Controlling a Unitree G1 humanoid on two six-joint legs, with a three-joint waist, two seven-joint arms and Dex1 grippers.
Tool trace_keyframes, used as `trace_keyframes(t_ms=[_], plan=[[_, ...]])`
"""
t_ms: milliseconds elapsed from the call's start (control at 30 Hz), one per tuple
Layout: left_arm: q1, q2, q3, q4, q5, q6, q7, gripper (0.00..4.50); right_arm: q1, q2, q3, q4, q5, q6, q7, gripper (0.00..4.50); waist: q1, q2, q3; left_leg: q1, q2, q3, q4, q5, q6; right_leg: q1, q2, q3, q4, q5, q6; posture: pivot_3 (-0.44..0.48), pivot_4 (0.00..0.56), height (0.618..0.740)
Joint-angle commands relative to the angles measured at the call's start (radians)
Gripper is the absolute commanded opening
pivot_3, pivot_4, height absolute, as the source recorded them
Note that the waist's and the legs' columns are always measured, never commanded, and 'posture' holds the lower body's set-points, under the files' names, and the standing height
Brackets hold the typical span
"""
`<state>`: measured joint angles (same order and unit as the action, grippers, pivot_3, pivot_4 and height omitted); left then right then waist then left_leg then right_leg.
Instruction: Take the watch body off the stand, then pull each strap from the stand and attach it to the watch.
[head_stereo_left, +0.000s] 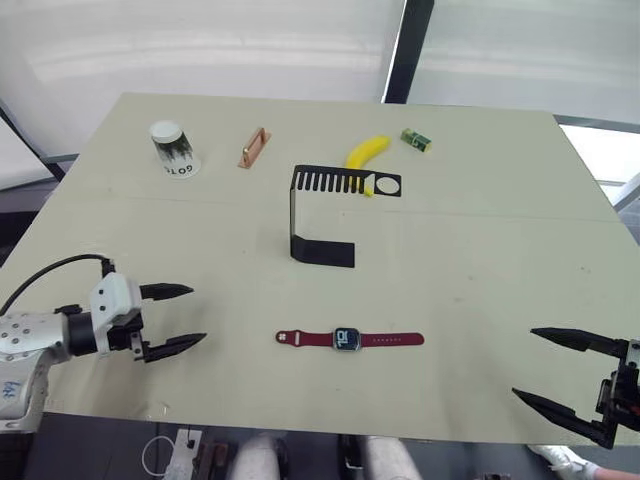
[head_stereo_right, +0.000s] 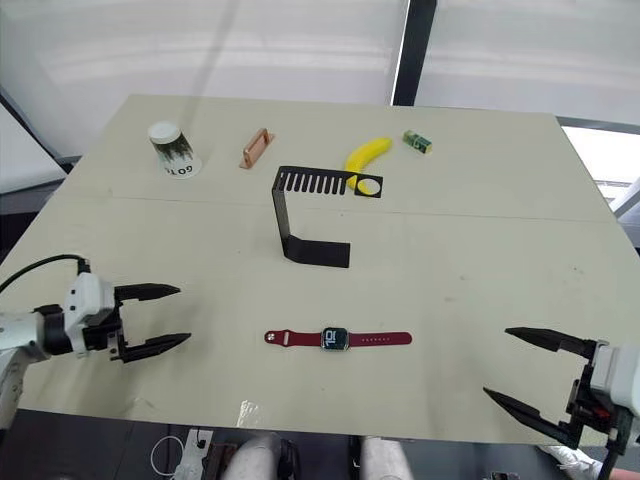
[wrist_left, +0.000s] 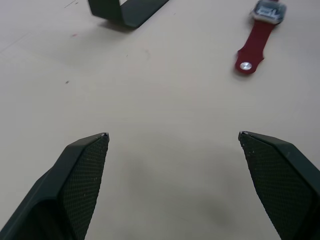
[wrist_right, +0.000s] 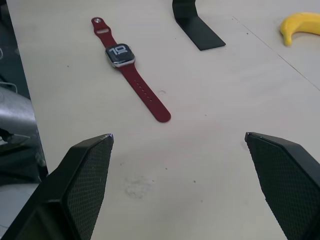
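The watch body is lying flat on the table, nearer the robot than the stand, with both straps attached. The left gripper and right gripper are flanking the watch, fingers apart, holding nothing.

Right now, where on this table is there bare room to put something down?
Bare patches lie between the left tool and the watch, and between the watch and the right tool. The far edge is crowded: cup, handle, banana.
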<state>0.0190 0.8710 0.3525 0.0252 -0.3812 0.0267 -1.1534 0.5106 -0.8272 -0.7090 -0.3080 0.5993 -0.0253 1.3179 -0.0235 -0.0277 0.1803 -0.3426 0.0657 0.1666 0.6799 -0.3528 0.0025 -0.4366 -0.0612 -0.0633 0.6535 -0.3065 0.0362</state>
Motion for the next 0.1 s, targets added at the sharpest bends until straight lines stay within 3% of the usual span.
trace_keyframes(t_ms=[33,100], plan=[[0.030,0.001,0.024,-0.039,-0.005,-0.015,0.013,4.47,-0.065,-0.036,0.013,0.066,-0.004,-0.020,0.033,4.50,-0.001,0.000,0.000,0.001,0.000,0.000,0.000,0.000,-0.001,0.001,0.000,0.000,0.000,0.000,0.000,0.000,0.150,0.729],[0.046,-0.014,0.015,-0.052,0.020,-0.053,0.034,4.47,-0.126,-0.050,0.039,0.104,-0.006,-0.016,0.026,4.50,-0.002,0.001,0.001,0.006,0.000,0.001,-0.002,-0.001,-0.002,0.005,0.000,0.000,-0.001,0.000,0.000,0.000,0.150,0.729]])
